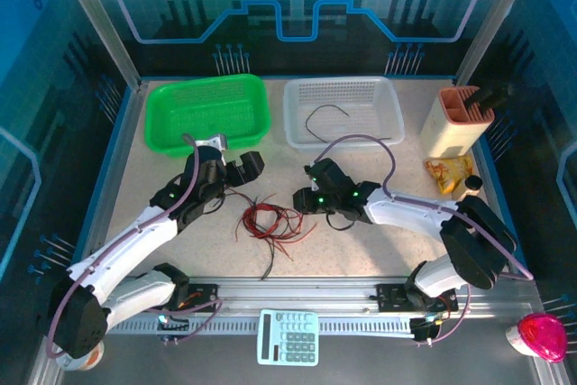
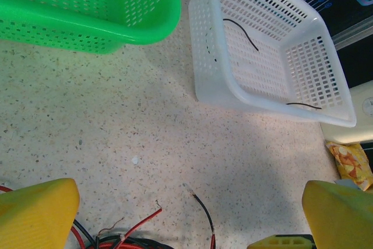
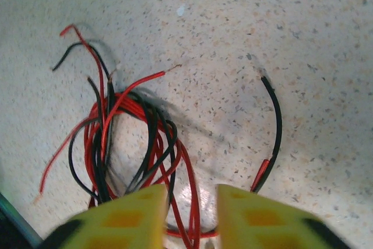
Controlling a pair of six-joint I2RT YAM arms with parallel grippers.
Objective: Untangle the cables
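The cables (image 1: pixel 270 220) lie in a loose red and black tangle on the speckled table between my two arms. My right gripper (image 1: pixel 302 197) hovers low at the tangle's right side. In the right wrist view its yellow fingers (image 3: pixel 131 217) stand a narrow gap apart, and red strands of the cables (image 3: pixel 128 138) run through that gap (image 3: pixel 192 202). A black and red end of the tangle curves to the right. My left gripper (image 2: pixel 189 208) is wide open above the table just beyond the tangle, whose ends (image 2: pixel 125 234) show at the bottom edge. It holds nothing.
A green basket (image 1: pixel 207 114) and a white basket (image 1: pixel 343 143) stand at the back; a black wire (image 1: pixel 325 117) lies in the white one. A beige holder (image 1: pixel 455 123) and a snack packet (image 1: pixel 448 171) sit at the right. A calculator (image 1: pixel 288 337) lies at the near rail.
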